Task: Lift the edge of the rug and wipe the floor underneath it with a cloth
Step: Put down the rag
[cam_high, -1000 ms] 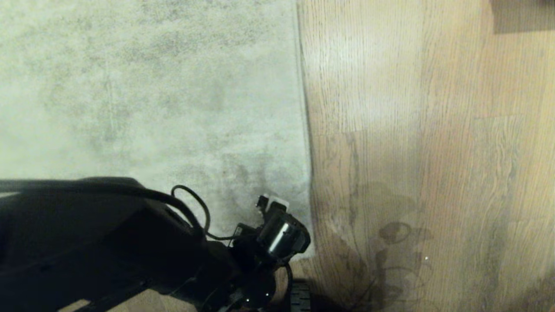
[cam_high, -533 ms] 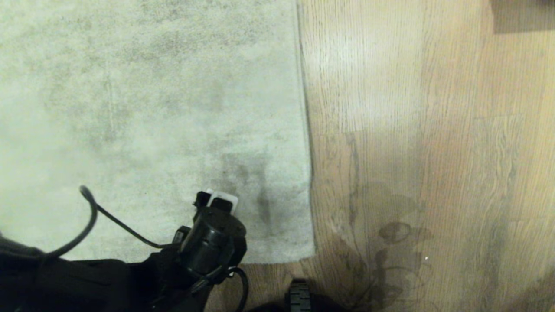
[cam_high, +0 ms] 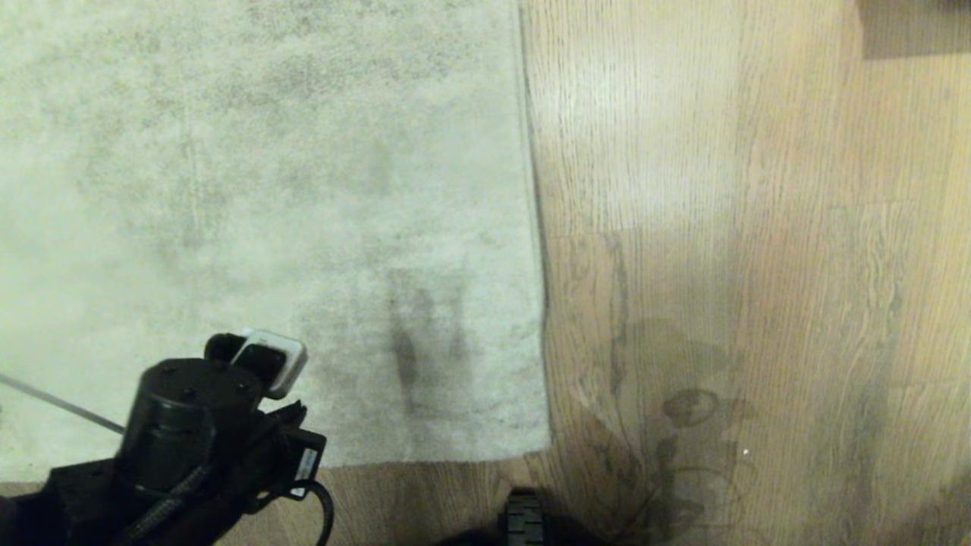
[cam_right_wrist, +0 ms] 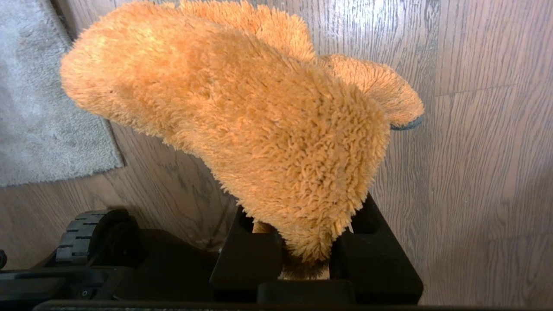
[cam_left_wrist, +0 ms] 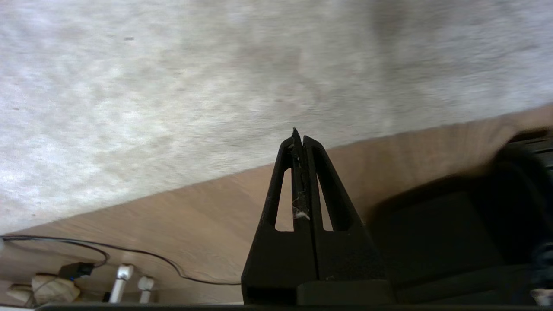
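Gripping the cloth (cam_right_wrist: 242,125), the right hand (cam_right_wrist: 304,255) pinches the rag's lower end between its two black fingers (cam_right_wrist: 371,259); the shaggy orange bulk stands up above them, with a thin teal trim at its far tip. This hand hangs over the floor (cam_right_wrist: 488,172), and the rug's corner (cam_right_wrist: 108,160) lies off to one side of it, apart from the cloth. A ribbed black wheel (cam_right_wrist: 82,237) of the base shows nearby.

The left hand (cam_left_wrist: 298,138) is closed and empty, its finger (cam_left_wrist: 332,190) pressed flat against its twin. It points over the rug just inside its edge (cam_left_wrist: 185,183), not touching it. A thin black cable (cam_left_wrist: 142,255) trails across the planks behind it.

In the head view the left arm (cam_high: 182,425) sits low at the left, over the rug's near border (cam_high: 425,459). The rug (cam_high: 265,189) lies flat, with its side edge (cam_high: 535,227) and corner (cam_high: 542,447) down on the floor (cam_high: 758,265).
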